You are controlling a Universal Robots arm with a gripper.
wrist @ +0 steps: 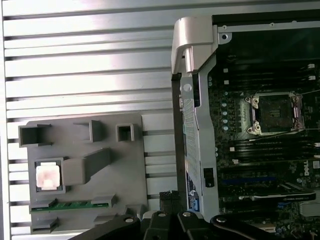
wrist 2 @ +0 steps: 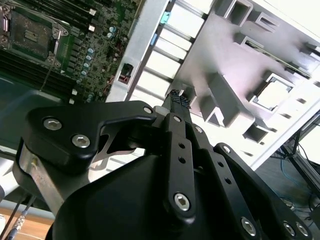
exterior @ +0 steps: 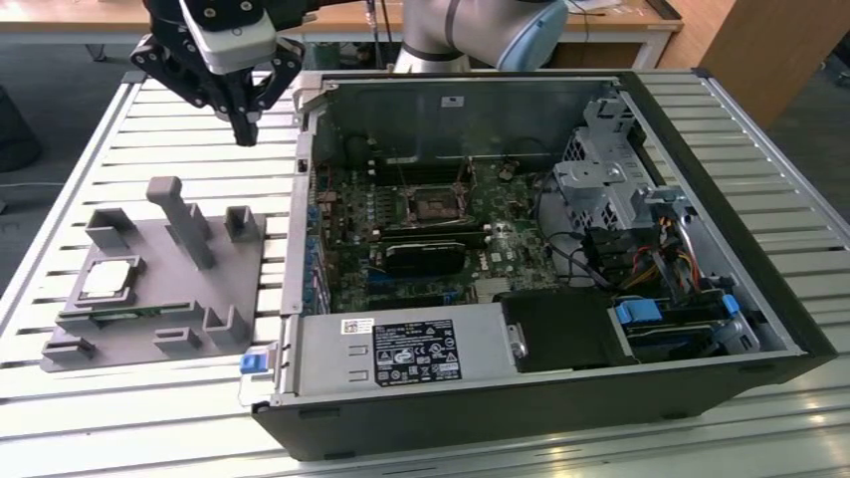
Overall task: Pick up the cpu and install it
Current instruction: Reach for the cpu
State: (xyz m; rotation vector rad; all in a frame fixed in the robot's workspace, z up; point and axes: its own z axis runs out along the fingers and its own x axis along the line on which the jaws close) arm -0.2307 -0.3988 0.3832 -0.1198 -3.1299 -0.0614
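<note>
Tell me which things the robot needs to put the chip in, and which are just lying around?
For the job:
- the cpu, sitting in the grey fixture
- the socket on the motherboard
- the end effector, holding nothing

Just lying about:
- the green memory stick in the fixture
- the power supply
- the cables

Silver cpu (exterior: 106,280), grey fixture (exterior: 175,286), black hand (exterior: 246,134)
</note>
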